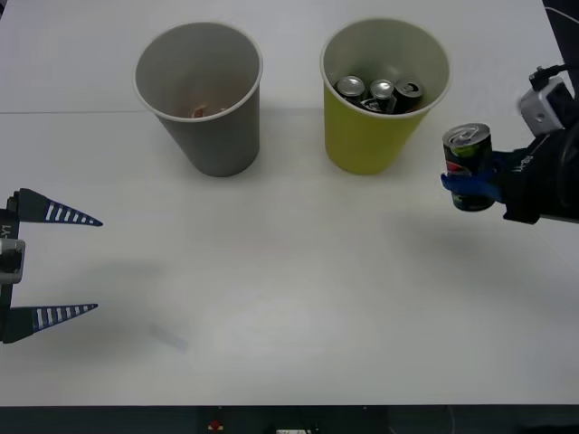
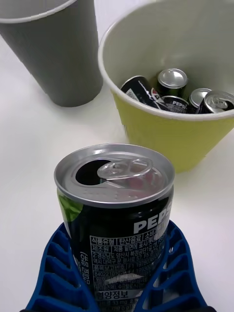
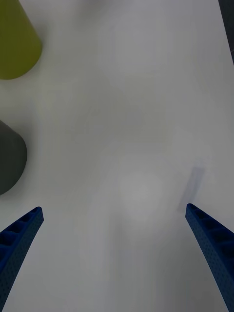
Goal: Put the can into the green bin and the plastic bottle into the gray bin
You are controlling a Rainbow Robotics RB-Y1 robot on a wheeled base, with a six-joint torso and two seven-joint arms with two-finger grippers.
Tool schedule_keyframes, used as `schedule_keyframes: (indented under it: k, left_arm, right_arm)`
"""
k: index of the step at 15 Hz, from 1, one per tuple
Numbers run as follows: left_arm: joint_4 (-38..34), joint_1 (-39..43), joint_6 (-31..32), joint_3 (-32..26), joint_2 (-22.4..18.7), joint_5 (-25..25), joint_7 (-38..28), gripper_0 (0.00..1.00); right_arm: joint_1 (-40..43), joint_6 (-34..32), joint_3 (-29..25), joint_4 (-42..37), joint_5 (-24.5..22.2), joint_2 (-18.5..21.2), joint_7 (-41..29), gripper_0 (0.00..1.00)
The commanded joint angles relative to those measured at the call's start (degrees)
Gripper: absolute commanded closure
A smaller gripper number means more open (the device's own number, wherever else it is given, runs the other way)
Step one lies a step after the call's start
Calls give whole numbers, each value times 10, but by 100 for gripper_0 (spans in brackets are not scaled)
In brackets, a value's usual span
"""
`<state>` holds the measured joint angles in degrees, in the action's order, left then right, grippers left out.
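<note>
Front view has the right gripper (image 1: 472, 185) out at the table's (image 1: 289, 298) right edge, blue fingers clamped on the can (image 1: 468, 165), which it holds upright off the surface, just right of the green bin (image 1: 380, 95) and higher than its rim. Several other cans (image 1: 380, 93) already sit inside that bin. The gray bin (image 1: 201, 95) stands to its left with a clear gap between the two, and something small lies at its bottom that I can't make out. In the right wrist view the can's (image 2: 117, 209) tab is popped, the ribbed fingers (image 2: 58, 273) hug both sides, and the green bin's (image 2: 165, 131) rim sits close ahead. The left gripper (image 1: 68, 264) hangs over the near-left table, fingers spread wide, with lots of bare white table in front of it.
</note>
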<state>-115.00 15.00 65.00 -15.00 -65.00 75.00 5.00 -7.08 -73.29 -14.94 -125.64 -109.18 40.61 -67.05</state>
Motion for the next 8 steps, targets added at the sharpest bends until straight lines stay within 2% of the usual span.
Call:
schedule_keyframes:
  k: [1,4,8]
  left_arm:
    - [0,0,0,0,0,0,0,0]
    - [0,0,0,0,0,0,0,0]
    - [0,0,0,0,0,0,0,0]
  right_arm:
    - [-52,-39,1,-2,-27,0,-74,100]
    - [-117,-88,13,0,-76,0,-120,100]
    - [-203,-90,52,72,-89,9,-120,100]
